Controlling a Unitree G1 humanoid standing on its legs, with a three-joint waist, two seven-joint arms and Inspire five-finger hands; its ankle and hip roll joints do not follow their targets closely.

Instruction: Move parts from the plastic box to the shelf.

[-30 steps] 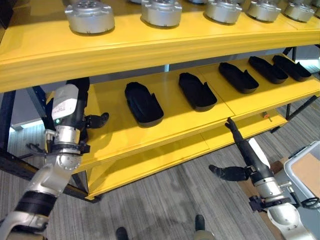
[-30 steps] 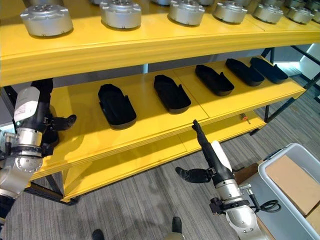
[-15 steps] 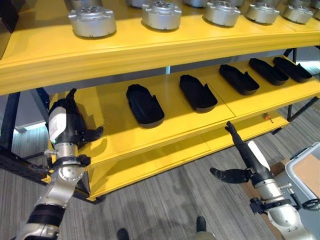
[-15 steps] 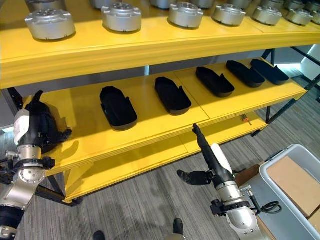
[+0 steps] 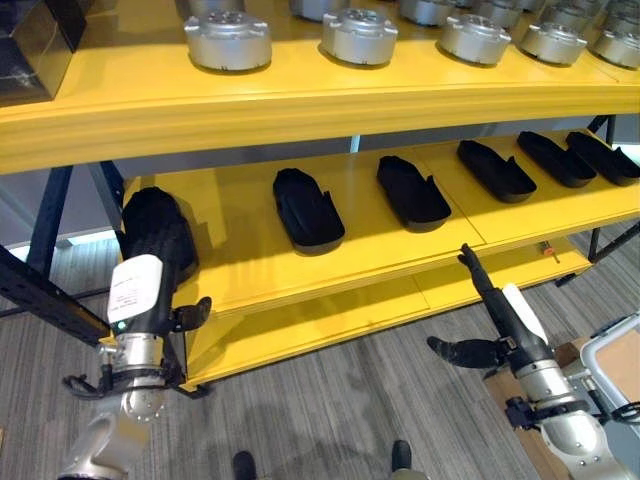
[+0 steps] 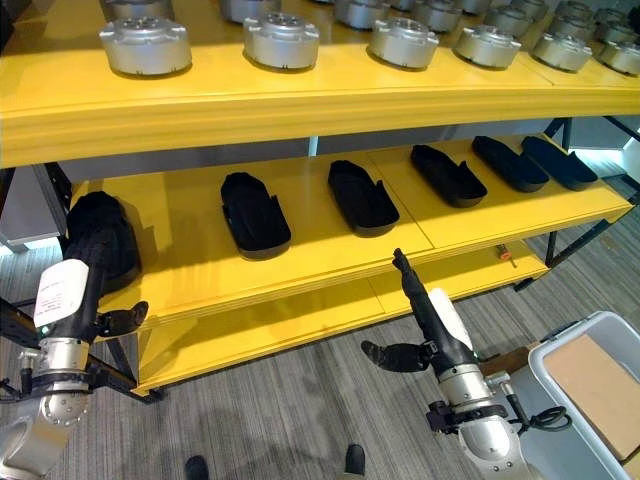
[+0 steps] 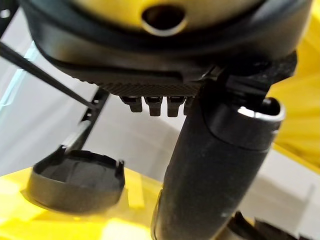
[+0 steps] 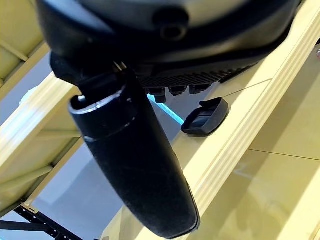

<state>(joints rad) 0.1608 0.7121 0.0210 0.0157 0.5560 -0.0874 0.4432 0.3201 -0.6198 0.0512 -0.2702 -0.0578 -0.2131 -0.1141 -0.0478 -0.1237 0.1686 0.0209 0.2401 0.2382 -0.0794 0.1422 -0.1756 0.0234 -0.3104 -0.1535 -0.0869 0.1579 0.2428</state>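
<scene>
Left hand (image 5: 148, 262): fingers extended onto the black part (image 5: 157, 226) lying at the left end of the yellow shelf's (image 5: 240, 255) middle tier, thumb out to the side, no closed grip seen. Right hand (image 5: 490, 310): fingers straight, thumb spread, empty, held in front of the shelf's edge. Five more black parts (image 5: 308, 208) lie along the same tier. Silver round parts (image 5: 228, 40) stand on the top tier. Grey plastic box (image 6: 590, 380) sits at lower right.

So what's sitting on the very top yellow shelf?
A row of round silver metal parts sits on the top shelf. At its left end there is a dark box. The back of the shelf is out of view.
</scene>
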